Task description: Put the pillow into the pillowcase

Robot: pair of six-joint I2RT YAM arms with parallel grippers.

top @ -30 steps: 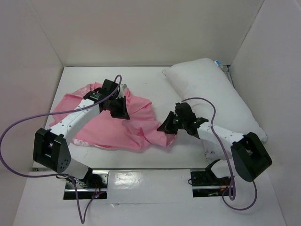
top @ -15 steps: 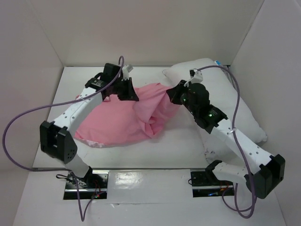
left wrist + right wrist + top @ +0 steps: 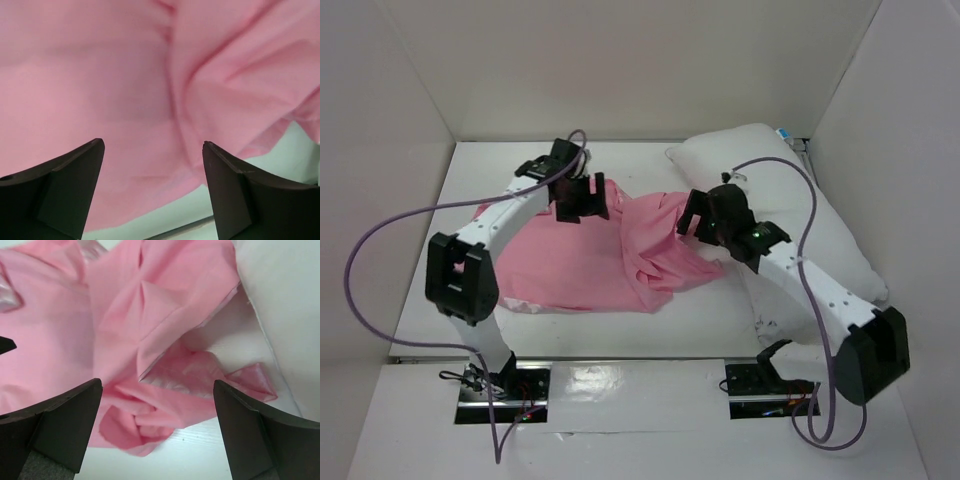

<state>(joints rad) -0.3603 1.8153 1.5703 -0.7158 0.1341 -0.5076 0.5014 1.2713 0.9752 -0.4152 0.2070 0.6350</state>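
Observation:
The pink pillowcase (image 3: 590, 255) lies rumpled in the middle of the table, its right end bunched into folds (image 3: 160, 390). The white pillow (image 3: 790, 200) lies slanted along the right side, its edge touching the pink cloth (image 3: 280, 300). My left gripper (image 3: 582, 198) hovers open over the pillowcase's far edge, pink cloth (image 3: 125, 85) beneath its spread fingers, nothing between them. My right gripper (image 3: 698, 222) hangs open above the bunched right end next to the pillow, holding nothing.
White walls close the table in at the left, back and right. Purple cables loop from both arms (image 3: 380, 250). The arm bases (image 3: 505, 385) sit on a metal strip at the near edge.
Both grippers have opened and let the pillowcase go; the cloth has dropped and spread flatter on the table. The right arm has risen and moved a little toward the far side.

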